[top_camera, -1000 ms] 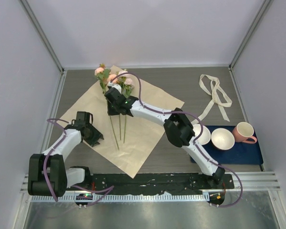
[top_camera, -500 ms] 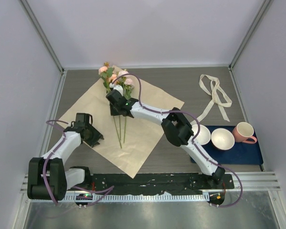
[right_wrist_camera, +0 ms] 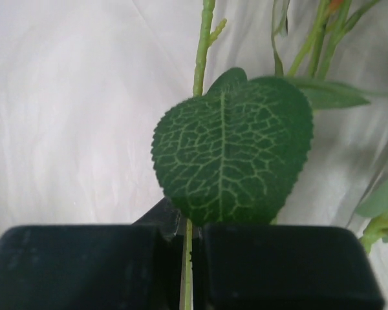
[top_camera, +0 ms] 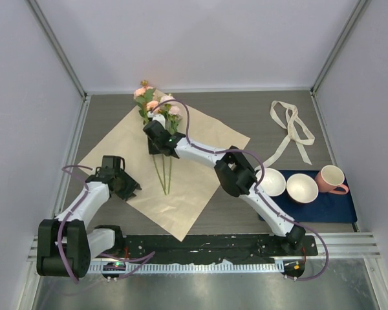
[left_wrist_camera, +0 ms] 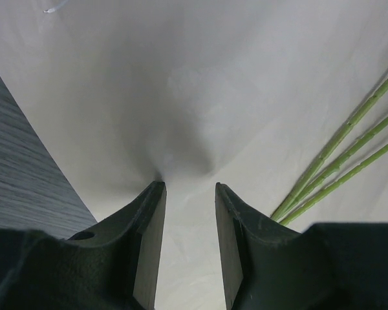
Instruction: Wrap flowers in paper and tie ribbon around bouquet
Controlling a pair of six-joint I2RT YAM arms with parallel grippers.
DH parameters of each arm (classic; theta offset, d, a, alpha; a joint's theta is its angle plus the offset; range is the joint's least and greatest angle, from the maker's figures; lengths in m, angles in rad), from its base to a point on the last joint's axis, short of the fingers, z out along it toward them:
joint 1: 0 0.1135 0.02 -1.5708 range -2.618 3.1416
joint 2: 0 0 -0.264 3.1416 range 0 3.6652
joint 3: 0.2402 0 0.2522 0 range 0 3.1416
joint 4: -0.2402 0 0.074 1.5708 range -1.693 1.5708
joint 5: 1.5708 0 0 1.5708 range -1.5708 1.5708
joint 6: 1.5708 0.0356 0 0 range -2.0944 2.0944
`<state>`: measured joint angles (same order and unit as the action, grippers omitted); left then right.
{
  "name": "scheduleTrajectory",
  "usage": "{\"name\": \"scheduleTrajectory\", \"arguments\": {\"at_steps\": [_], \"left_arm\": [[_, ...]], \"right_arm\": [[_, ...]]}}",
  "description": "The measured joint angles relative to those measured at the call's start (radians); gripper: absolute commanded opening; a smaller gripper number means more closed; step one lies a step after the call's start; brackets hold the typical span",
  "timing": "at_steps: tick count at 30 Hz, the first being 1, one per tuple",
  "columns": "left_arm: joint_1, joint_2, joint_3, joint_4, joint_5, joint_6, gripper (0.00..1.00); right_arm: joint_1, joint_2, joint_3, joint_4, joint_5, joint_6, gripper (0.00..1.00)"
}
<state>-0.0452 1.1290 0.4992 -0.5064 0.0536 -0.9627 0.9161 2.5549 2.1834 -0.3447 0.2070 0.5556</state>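
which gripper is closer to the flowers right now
Right. The right gripper is shut on a stem of the flowers, below the blooms. The left gripper sits open over the left part of the paper, apart from the stem ends.

Pink flowers on flat tan paper, blooms at far corner; cream ribbon looped, well apart.

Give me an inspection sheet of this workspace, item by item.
Surface: grey wood-grain table, paper spread flat, pale face up.
Job's things: flowers lying on the paper; ribbon loose at far right, untied.
Clutter: blue mat with two white bowls and a pink mug.
Claws: left claw open over the paper; right claw shut on a stem of the flowers.
Cables: purple cables looped along both arms.
Surroundings: plain white walls, metal frame posts.
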Motion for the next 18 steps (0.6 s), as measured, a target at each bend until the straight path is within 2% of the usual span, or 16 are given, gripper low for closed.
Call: {"name": "scheduleTrajectory", "arguments": {"at_steps": [11, 14, 15, 17, 18], "left_arm": [[0.000, -0.032, -0.010, -0.042, 0.018, 0.000, 0.43], [0.000, -0.049, -0.011, -0.059, 0.029, 0.002, 0.55], [0.000, -0.059, -0.011, -0.061, 0.039, 0.003, 0.59], [0.000, -0.078, -0.011, -0.063, 0.057, 0.007, 0.68], [0.000, -0.090, -0.011, -0.064, 0.068, 0.011, 0.71]], "right_arm": [[-0.020, 0.087, 0.138, -0.019, -0.016, -0.004, 0.02], [-0.021, 0.100, 0.163, -0.028, -0.019, -0.012, 0.11], [-0.021, 0.103, 0.167, -0.030, -0.020, -0.015, 0.21], [-0.021, 0.106, 0.179, -0.039, -0.024, -0.023, 0.32], [-0.021, 0.110, 0.191, -0.047, -0.026, -0.029, 0.44]]}}
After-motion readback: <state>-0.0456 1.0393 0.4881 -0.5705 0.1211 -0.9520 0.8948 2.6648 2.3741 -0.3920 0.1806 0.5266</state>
